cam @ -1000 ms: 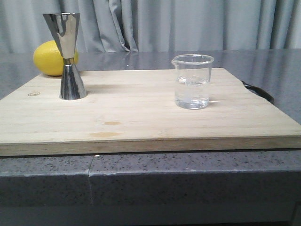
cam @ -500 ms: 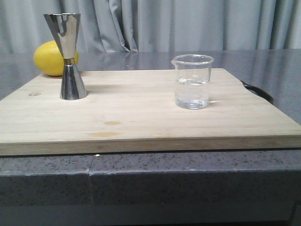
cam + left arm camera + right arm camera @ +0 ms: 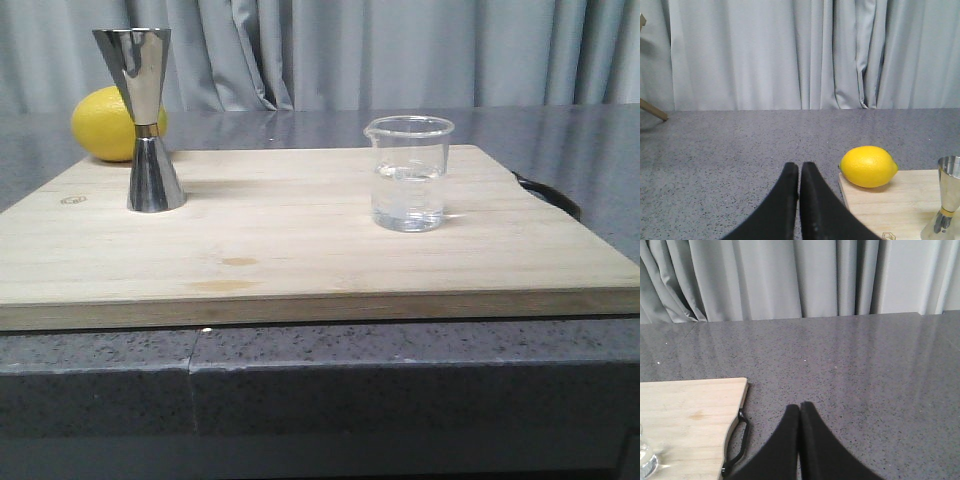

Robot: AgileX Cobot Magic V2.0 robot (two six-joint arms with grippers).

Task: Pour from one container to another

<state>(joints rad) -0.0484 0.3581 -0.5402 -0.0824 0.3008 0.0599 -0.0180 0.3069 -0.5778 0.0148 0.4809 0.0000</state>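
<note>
The glass beaker (image 3: pixel 408 172) stands upright on the right half of the wooden board (image 3: pixel 300 250), partly filled with clear liquid. Well apart, on the board's left, the steel jigger (image 3: pixel 146 120) stands upright, a lemon (image 3: pixel 103 124) just behind it on the board's back corner. Left fingers (image 3: pixel 799 172) pressed together, holding nothing, over bare bench beside the board. Right fingers (image 3: pixel 800 412) likewise closed and empty.
</note>
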